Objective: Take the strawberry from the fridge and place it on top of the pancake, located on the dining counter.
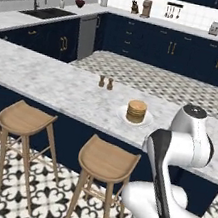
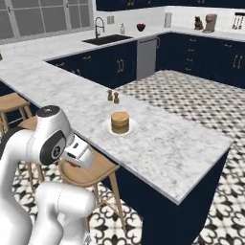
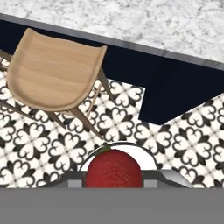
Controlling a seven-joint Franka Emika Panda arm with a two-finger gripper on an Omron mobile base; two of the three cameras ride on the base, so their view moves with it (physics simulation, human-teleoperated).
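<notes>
gripper (image 3: 113, 186) points down at the patterned floor beside a curved wooden stool (image 3: 54, 72), pinching the strawberry (image 3: 113, 169), red, dimpled and rounded with a green tip. arm folded low in front of the dining counter (image 2: 158, 143), speckled marble on navy, where the golden pancake (image 2: 119, 122) stack sits on a white plate.

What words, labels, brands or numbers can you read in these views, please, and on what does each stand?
None can be read. The counter, pancake, shakers, stools and strawberry show no text. The far worktop appliances are too small to tell.
</notes>
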